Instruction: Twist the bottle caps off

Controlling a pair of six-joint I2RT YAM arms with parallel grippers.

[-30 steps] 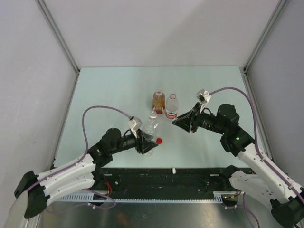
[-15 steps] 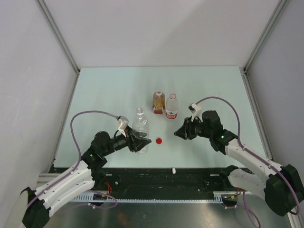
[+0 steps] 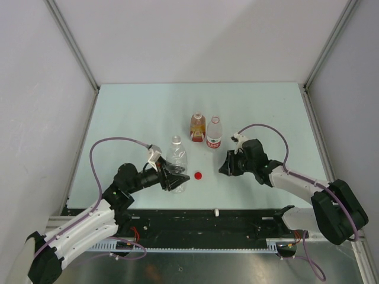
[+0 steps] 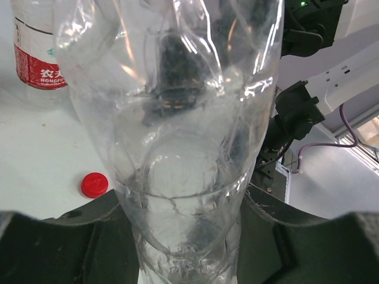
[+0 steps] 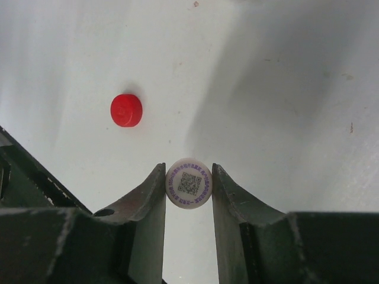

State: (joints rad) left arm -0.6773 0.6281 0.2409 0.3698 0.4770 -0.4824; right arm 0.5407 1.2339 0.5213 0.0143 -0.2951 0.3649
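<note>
Progress looked well advanced. Left tool (image 3: 173, 176) was clenched around the plain bottle (image 3: 176, 158), holding it upright above the tabletop (image 3: 130, 118). A red cap (image 3: 198, 175) lay loose at the bottle's four o'clock. At the bottle's one o'clock stood the amber bottle (image 3: 198, 127) and the labelled bottle (image 3: 214, 135), touching; whether either kept a cap could not be told from above. A stray white cap (image 3: 217, 212) sat at five o'clock on the near rail (image 3: 177, 220). Right tool (image 3: 227, 167) pinched a second white cap (image 5: 189, 184) just above the tabletop, likely about to set it down.
</note>
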